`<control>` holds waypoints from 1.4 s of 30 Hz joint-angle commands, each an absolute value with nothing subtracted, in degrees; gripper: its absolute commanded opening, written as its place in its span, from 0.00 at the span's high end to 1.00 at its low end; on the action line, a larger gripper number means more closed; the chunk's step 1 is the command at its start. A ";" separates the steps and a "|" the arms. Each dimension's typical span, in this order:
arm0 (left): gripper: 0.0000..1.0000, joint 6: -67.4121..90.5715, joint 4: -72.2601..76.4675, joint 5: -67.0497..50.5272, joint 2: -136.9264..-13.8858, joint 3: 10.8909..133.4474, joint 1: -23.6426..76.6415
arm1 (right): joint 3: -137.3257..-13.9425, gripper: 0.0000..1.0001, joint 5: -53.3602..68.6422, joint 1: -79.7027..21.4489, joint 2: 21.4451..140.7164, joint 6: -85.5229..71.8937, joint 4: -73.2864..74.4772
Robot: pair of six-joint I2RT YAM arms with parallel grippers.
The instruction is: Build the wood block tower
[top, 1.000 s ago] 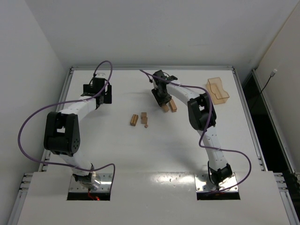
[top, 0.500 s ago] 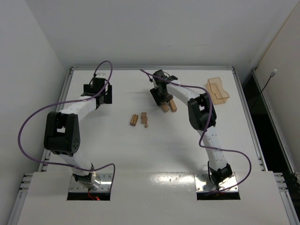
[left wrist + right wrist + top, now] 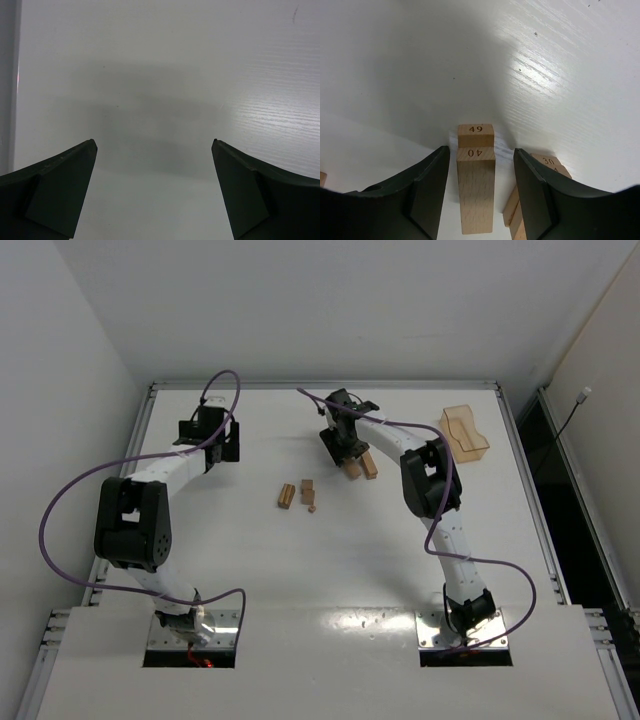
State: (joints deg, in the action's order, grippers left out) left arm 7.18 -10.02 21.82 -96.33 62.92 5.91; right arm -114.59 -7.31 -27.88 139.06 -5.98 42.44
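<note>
Wood blocks [image 3: 287,495]: pale tan rectangular bars, plain unfinished timber, sharp-edged and matt, end faces stamped with dark numerals; two groups on the table [image 3: 250,560].

Group one sits just at 9 o'clock of table centre; a few pieces lie close together, too small overhead to count or read.

Group two sits at 1 o'clock of centre, under the right gripper [image 3: 480,152]; block 40 [image 3: 476,195] lies between the black fingers with a gap on both sides, jaws spread, neither pad touching it. Block 49 [image 3: 475,131] meets it on the far side, same width; stacked or end to end, cannot tell. Block 30 [image 3: 547,161] lies at 3 o'clock of that pair, mostly hidden behind the finger there.

Left gripper [image 3: 154,142] at 10 o'clock; fingers spread wide over bare surface, pinching nothing.

Tray [image 3: 465,432], translucent tan plastic, at 2 o'clock near the far right edge.

Table is white laminate with faint linear grain and glare patches; metal rail [image 3: 320,385] round it; plain white walls [image 3: 300,300]; purple cables [image 3: 60,510] loop off both arms.
</note>
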 commanded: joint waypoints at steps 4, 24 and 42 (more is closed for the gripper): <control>0.01 8.09 -8.79 21.53 -95.89 64.86 5.27 | -118.47 0.49 -6.51 -28.13 134.91 -4.83 40.25; 0.01 8.09 -9.40 21.53 -94.31 65.39 5.27 | -111.01 0.49 -4.65 -27.07 120.33 0.42 14.40; 0.01 10.28 -15.99 3.70 -92.89 70.04 21.88 | -95.63 0.55 -17.85 -12.40 109.95 4.05 35.77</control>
